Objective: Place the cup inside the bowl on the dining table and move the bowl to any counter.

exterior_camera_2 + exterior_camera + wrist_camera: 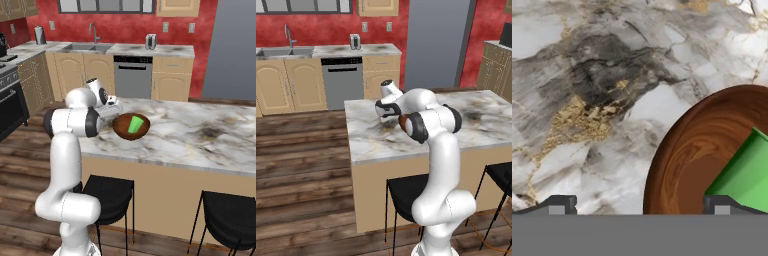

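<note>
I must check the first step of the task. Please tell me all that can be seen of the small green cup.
The small bright green plain cup has no handle and looks like plastic. It lies tilted inside the dark brown wood-like bowl, leaning against its inner wall. The bowl stands on the marbled dining table. The open pincer hovers above the bowl's rim without gripping the cup.

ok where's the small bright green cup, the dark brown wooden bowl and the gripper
small bright green cup [134,124]: right base view, on its side wall, lying inside the bowl
dark brown wooden bowl [122,131]: right base view, on its outer front wall
gripper [639,206]: hand view, midway between its two dark tips
</note>
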{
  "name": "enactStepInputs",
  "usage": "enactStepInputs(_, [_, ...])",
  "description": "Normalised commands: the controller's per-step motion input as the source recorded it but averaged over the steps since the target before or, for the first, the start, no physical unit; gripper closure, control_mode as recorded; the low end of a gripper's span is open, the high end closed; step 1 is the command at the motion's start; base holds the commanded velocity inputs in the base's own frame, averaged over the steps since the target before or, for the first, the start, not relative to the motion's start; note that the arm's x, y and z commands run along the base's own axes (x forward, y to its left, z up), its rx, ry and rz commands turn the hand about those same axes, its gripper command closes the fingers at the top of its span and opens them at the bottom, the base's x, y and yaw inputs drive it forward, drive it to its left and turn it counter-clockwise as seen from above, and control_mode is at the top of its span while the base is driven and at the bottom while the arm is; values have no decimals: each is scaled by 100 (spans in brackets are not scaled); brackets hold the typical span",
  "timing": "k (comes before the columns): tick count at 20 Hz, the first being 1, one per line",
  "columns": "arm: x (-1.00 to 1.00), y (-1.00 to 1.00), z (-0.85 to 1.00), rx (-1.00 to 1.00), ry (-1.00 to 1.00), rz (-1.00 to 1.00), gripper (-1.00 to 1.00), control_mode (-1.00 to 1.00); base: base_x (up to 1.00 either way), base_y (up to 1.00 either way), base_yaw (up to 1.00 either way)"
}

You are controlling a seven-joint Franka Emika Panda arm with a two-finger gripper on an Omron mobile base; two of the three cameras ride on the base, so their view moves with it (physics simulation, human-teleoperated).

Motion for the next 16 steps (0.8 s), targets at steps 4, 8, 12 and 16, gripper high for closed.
enactStepInputs(4, [12, -4, 0, 0, 0, 0, -100, -100, 0, 0, 0])
enactStepInputs(8, [5, -6, -1, 0, 0, 0, -100, -100, 0, 0, 0])
enactStepInputs(12, [0, -4, -4, 0, 0, 0, -100, -100, 0, 0, 0])
enactStepInputs(16, [0, 0, -10, 0, 0, 0, -100, -100, 0, 0, 0])
